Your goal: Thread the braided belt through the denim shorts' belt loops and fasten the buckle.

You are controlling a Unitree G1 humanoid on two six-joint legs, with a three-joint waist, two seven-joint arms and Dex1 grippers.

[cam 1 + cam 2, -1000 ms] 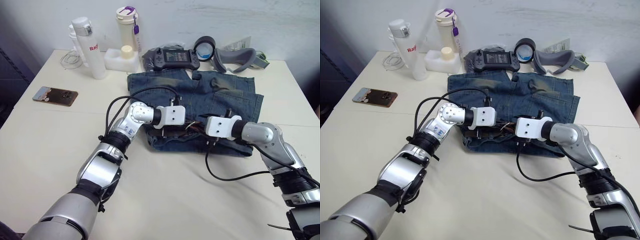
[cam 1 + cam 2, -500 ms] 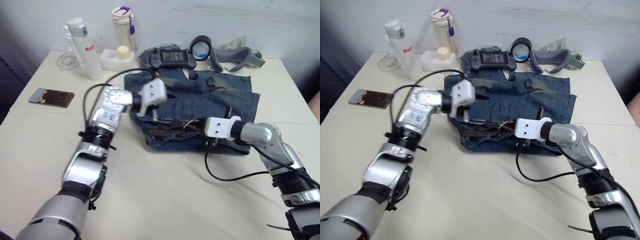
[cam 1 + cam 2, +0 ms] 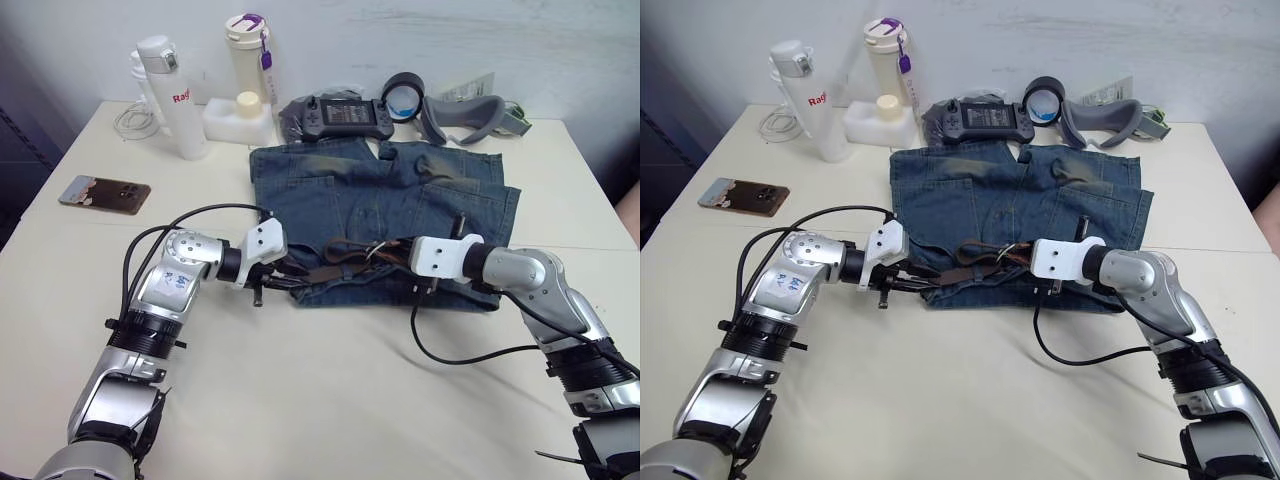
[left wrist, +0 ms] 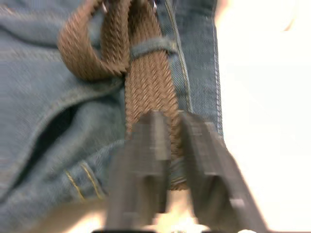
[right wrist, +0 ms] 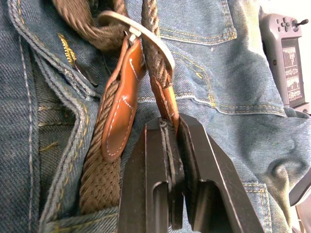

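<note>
Head view: denim shorts lie flat on the table, braided belt along the near waistband. Left gripper at its left end, right gripper mid-waistband.

Left wrist: fingers straddle the belt under a belt loop; grip undetermined.

Right wrist: fingers clamp the tan tip threaded through the buckle.

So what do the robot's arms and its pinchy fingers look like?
Both arms are shiny silver metal with black joints. Each wrist carries a white boxy block, and a black cable loops out from it. The left arm has a round silver joint with a small blue mark. The left gripper and the right gripper each have two flat, blocky black fingers.
</note>
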